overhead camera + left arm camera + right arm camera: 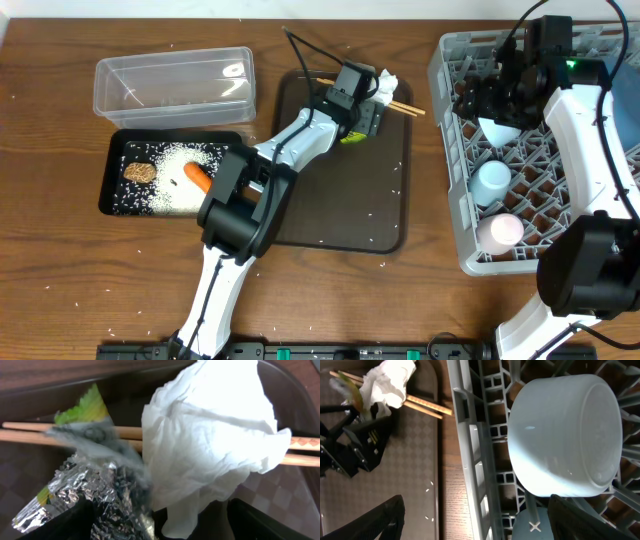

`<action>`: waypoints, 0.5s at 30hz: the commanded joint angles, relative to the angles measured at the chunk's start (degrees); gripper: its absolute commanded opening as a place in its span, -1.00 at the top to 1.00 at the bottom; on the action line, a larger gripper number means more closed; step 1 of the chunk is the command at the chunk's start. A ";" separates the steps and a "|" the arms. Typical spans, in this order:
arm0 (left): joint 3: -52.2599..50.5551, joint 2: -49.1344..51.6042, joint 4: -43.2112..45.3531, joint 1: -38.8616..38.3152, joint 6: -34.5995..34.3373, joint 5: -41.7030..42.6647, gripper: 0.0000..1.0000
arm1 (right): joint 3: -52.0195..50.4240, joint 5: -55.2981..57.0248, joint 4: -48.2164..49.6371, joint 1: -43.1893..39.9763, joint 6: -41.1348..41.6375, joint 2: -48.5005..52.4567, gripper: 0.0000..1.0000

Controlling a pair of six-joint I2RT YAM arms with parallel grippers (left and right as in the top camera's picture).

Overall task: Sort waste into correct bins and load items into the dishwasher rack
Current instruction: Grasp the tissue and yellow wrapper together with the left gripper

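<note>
— Three things in the black tray [112, 170], left of frame?
— Rice [175, 155], carrot [198, 177], lump [138, 172]. The tub [100, 80] sits above it.
— The rack [450, 150], at right?
— Bowl [565, 435], blue cup [492, 180], pink cup [500, 231]. The right gripper [497, 100] hangs over the bowl, jaws apart.
— Left gripper [370, 112]?
— Jaws apart about tissue [210, 435] and wrapper [85, 485], which lie across the chopsticks [30, 431] on the brown tray [350, 200]

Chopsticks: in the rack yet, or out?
Out. The chopsticks lie on the brown tray, partly under the tissue, outside the rack.
</note>
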 commanded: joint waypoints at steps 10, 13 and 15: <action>-0.44 1.75 -7.72 -0.52 -0.13 0.24 0.88 | 0.24 0.17 -0.04 -0.20 -1.70 -0.22 -0.68; -0.44 -1.42 -13.86 -0.09 -0.11 0.22 0.88 | 0.24 0.15 0.17 -0.20 -1.68 -0.22 -0.68; -0.44 -4.44 -16.57 0.72 -0.11 0.22 0.87 | 0.24 0.15 0.50 -0.20 -1.68 -0.22 -0.68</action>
